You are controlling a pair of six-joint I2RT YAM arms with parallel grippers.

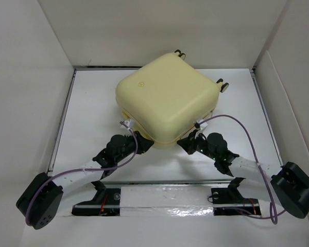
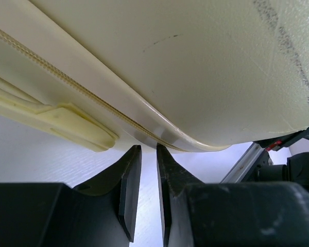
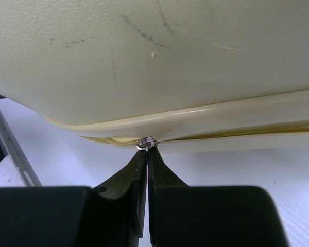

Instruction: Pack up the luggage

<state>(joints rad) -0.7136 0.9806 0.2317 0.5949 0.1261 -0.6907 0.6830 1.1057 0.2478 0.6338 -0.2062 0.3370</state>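
The luggage, a pale-yellow hard-shell suitcase, lies flat and closed on the white table, its near corner between both grippers. My right gripper is shut on the small metal zipper pull at the seam of the luggage; in the right wrist view the gripper sits right under the shell's edge. My left gripper is at the near-left edge. In the left wrist view it is open by a narrow gap, empty, tips just under the seam of the luggage. The lining is hidden.
A pale-yellow handle lies along the luggage's side, left of my left fingers. Caster wheels stick out at the far right corner. White walls enclose the table on three sides. A metal rail runs along the near edge.
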